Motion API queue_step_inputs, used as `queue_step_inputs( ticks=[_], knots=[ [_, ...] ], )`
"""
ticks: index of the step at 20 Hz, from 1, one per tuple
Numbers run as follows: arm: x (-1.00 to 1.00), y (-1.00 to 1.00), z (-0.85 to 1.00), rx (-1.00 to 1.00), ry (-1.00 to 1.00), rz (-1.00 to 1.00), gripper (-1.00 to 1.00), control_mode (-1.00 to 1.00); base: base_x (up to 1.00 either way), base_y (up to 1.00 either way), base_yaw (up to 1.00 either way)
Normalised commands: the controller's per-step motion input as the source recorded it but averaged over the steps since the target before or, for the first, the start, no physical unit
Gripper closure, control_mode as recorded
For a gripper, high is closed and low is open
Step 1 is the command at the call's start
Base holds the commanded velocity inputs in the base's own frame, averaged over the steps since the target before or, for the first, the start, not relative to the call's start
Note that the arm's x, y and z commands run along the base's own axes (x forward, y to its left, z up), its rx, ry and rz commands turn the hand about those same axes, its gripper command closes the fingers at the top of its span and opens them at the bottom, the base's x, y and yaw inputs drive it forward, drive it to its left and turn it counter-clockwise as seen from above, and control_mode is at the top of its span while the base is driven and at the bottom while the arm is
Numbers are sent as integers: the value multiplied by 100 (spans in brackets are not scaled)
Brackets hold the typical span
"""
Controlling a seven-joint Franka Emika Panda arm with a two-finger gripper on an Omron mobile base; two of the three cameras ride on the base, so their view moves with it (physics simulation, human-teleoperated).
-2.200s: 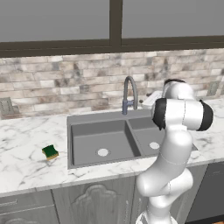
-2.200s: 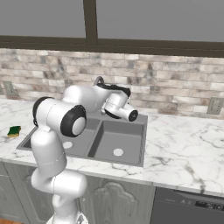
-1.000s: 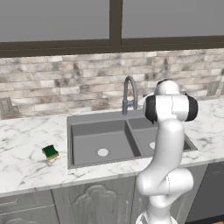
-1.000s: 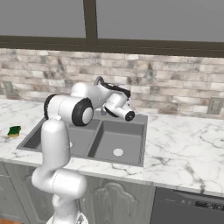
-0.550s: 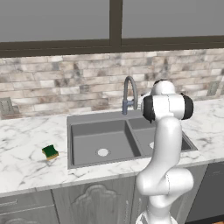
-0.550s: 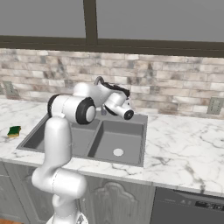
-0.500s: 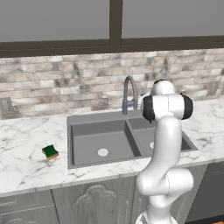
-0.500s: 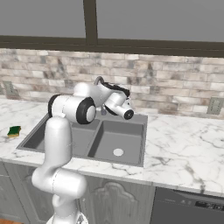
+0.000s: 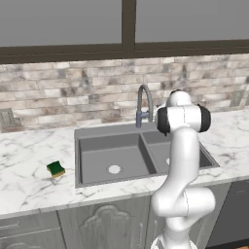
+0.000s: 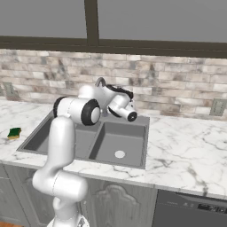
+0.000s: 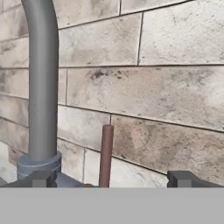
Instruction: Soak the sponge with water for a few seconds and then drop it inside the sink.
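One second on, we see our arm has swung in so the tool (image 11: 111, 178), fingers spread and empty, faces the brown faucet handle (image 11: 106, 155), ready to start water, while the sponge (image 9: 56, 168) waits far leftward on the desk (image 9: 29, 180).

arm: rises from the lower right of the left base view, its upper joint at centre right; in the right base view it climbs from the lower left and bends toward the frame's centre.
gripper (image 11: 109, 178): fingertips (image 11: 43, 178) at the bottom of the hand view, far apart, nothing between them.
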Motion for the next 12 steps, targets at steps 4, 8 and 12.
queue_step_inputs(
  ticks=[4, 8, 12],
  knots=[
    [29, -5, -7, 0, 0, 0, -100, -100, 0, 0, 0],
    [34, 0, 0, 0, 0, -1, -100, -100, 0, 0, 0],
    [34, -1, -2, 0, 0, -2, -100, -100, 0, 0, 0]
  ],
)
